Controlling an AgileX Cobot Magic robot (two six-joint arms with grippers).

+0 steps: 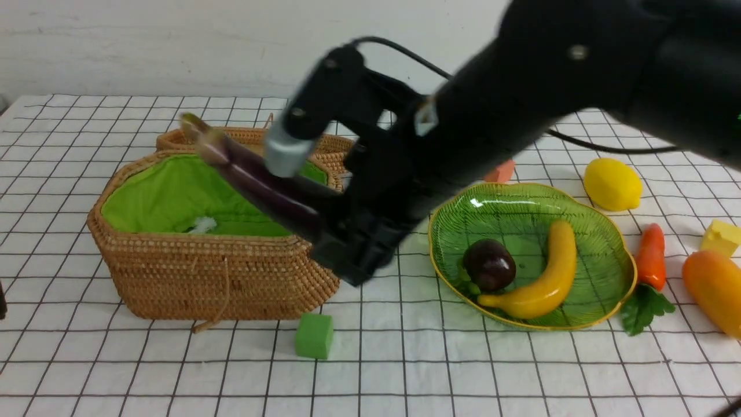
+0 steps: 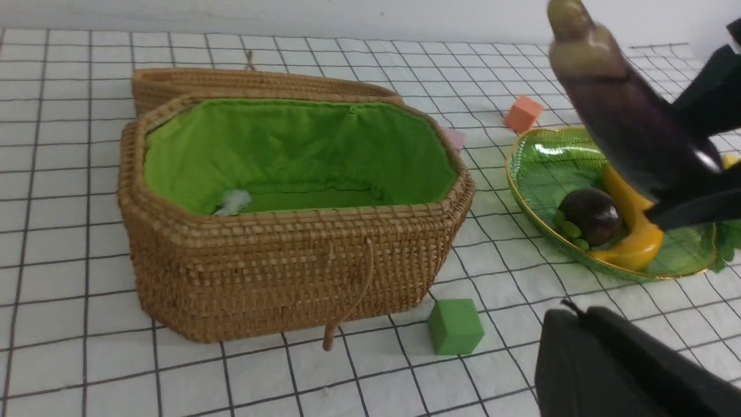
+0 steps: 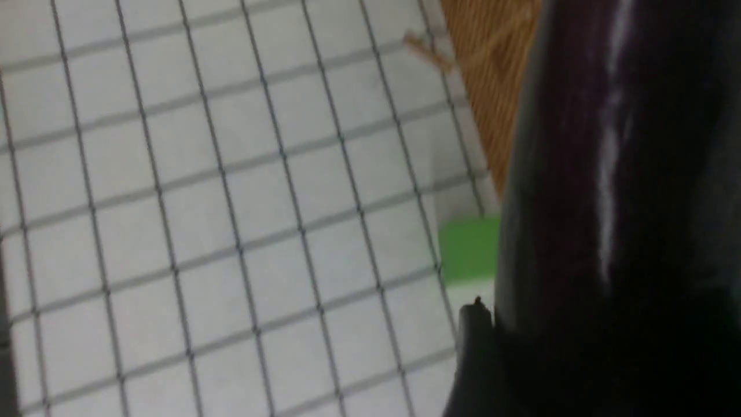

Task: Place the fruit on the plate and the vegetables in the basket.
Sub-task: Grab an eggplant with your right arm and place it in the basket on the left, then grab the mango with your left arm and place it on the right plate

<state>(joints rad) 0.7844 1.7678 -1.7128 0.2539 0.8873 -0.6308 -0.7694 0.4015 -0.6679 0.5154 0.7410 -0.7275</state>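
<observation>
My right gripper (image 1: 333,229), centre frame, clamps the tilted eggplant (image 1: 255,179) above the right end of the basket (image 1: 220,272) at left. Banana (image 1: 556,272) and mangosteen (image 1: 489,264) lie on the plate (image 1: 602,231), right of centre. Lemon (image 1: 612,183), carrot (image 1: 652,258) and mango (image 1: 715,289) sit far right. My left gripper (image 2: 584,330), a dark blur, seems clenched empty.

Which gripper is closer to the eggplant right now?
Right. The right gripper grips the eggplant in the air; the left gripper is shut, well apart from it.

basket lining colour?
Basket lining: bright green, plain. Clearest in the left wrist view.
</observation>
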